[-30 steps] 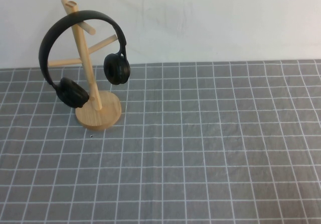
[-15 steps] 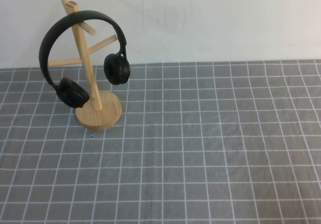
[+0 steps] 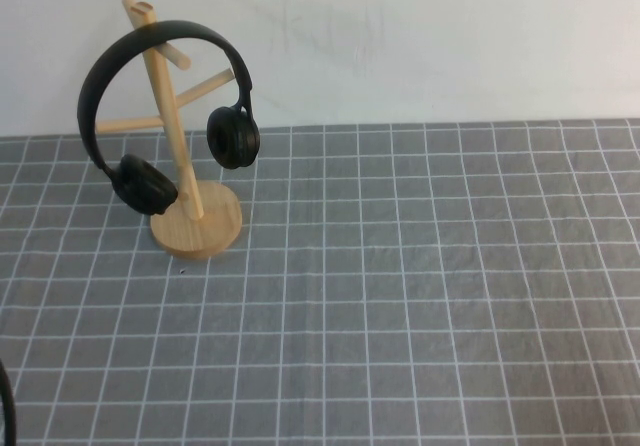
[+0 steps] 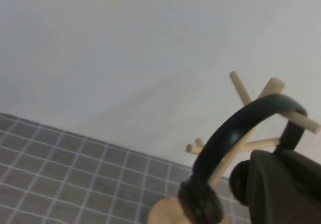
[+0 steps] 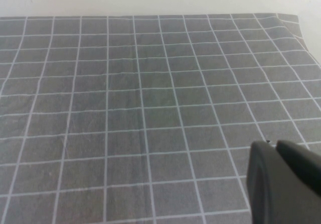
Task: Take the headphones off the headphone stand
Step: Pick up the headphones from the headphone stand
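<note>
The black headphones [image 3: 150,34] hang over the slanted post of the bamboo headphone stand [image 3: 215,228] at the far left of the table, one ear cup on each side of the post. The left wrist view shows the headphones [image 4: 235,126] and the stand [image 4: 241,88] close ahead. My left gripper [image 4: 273,153] is shut and empty, short of the nearer ear cup and apart from it. My right gripper [image 5: 275,144] is shut and empty, low over bare cloth. Neither gripper's fingers show in the high view.
A grey cloth with a white grid [image 3: 400,296] covers the table, and a white wall [image 3: 420,36] stands behind it. The cloth's far right corner [image 5: 288,17] shows in the right wrist view. A thin black curved piece [image 3: 6,406] sits at the high view's bottom left edge.
A thin black curved piece has come into the high view at the bottom left edge. The headphones and the stand have not moved.
</note>
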